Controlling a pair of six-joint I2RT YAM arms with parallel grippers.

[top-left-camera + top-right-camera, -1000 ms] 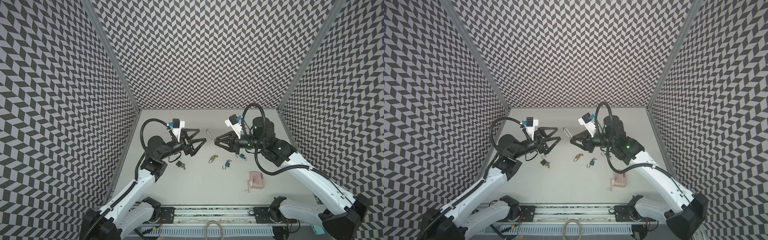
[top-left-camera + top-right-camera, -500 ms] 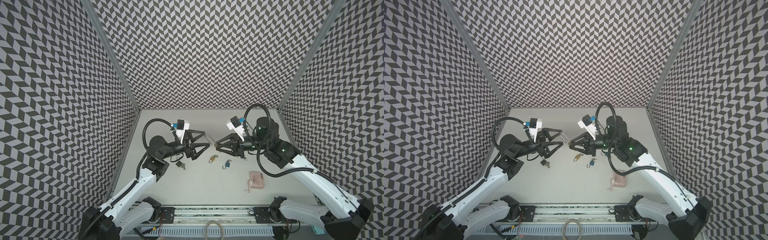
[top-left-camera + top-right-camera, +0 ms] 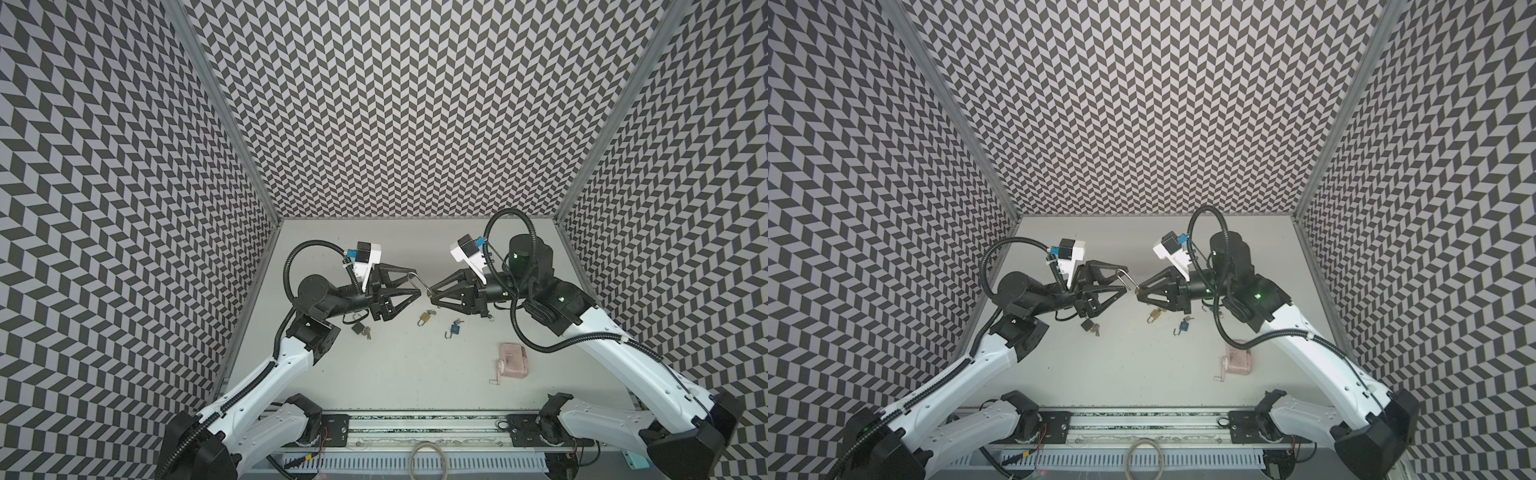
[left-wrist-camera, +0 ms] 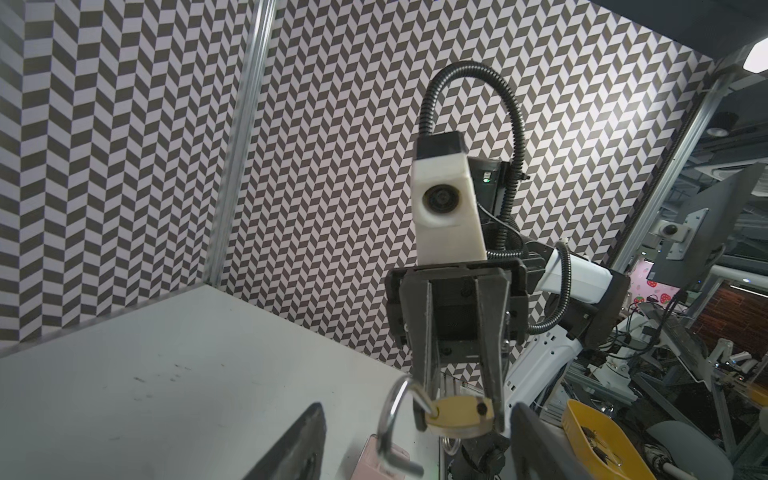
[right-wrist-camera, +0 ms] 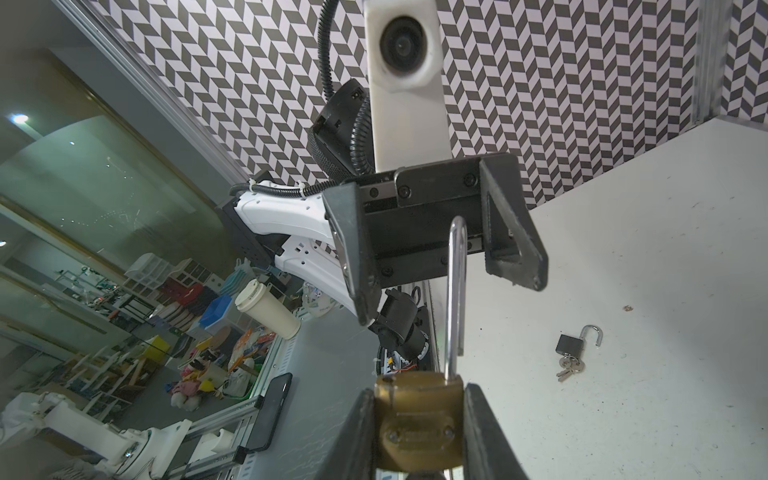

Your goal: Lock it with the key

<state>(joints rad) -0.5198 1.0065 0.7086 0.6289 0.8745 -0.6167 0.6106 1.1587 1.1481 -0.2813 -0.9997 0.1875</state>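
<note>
Nearest, along the front edge of the table [image 3: 386, 386], the rail [image 3: 419, 420] carries both arm bases.

Just behind it, on the right arm's side, a pink box [image 3: 514, 360] lies flat on the table.

Farther in is a loose row of locks, all lying down and apart from one another:
- blue lock [image 3: 455, 330], its shackle swung open
- small brass lock [image 3: 424, 318], just beside it toward mid-table
- black lock [image 3: 357, 328], on the left arm's side, shackle open, with keys [image 5: 568, 367] right against its body

Above that row both grippers are raised off the table, tip to tip near the middle.

Right gripper [image 3: 432, 293]: jaws narrow, clamped on two sides of the lock [image 5: 417, 419]. The lock is a brass body held clear of the table. Its shackle [image 5: 455, 291] is open, with one leg in the body and the free end hooked out. It points at the left gripper [image 3: 415, 281]. Whether a key sits in this lock, I cannot tell.

Left gripper: jaws part-way apart, gripping nothing. The shackle's bend sits between its fingers [image 5: 353, 249]. The right wrist view shows space on either side of the bend. In both top views the bend lies close against the farther finger, and I cannot tell if they touch.

Farthest is the back wall [image 3: 415, 124], in a black-and-white chevron pattern like the side walls.
</note>
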